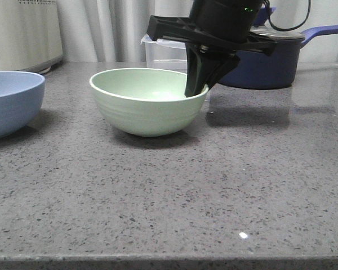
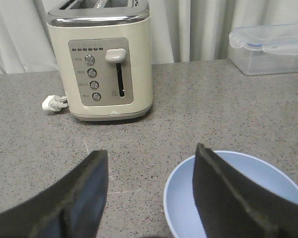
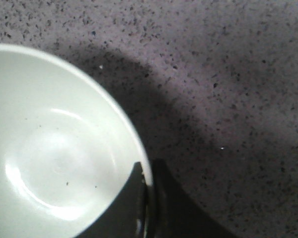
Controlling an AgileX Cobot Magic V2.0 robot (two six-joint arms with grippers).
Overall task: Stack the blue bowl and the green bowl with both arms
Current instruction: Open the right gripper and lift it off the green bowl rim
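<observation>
The pale green bowl (image 1: 148, 101) stands upright on the grey counter, mid-left in the front view. My right gripper (image 1: 200, 84) comes down from above and is shut on its right rim, one finger inside and one outside; the right wrist view shows the green bowl (image 3: 49, 148) with the rim pinched between the fingers (image 3: 134, 198). The blue bowl (image 1: 11, 101) stands at the far left edge. In the left wrist view my left gripper (image 2: 149, 191) is open above the counter, its right finger over the blue bowl (image 2: 181, 208). The left arm does not show in the front view.
A cream toaster (image 2: 102, 64) with its plug stands behind the blue bowl, also at the far left of the front view (image 1: 22, 34). A clear lidded container (image 1: 163, 53) and a dark navy pot (image 1: 265, 59) stand at the back, before a curtain.
</observation>
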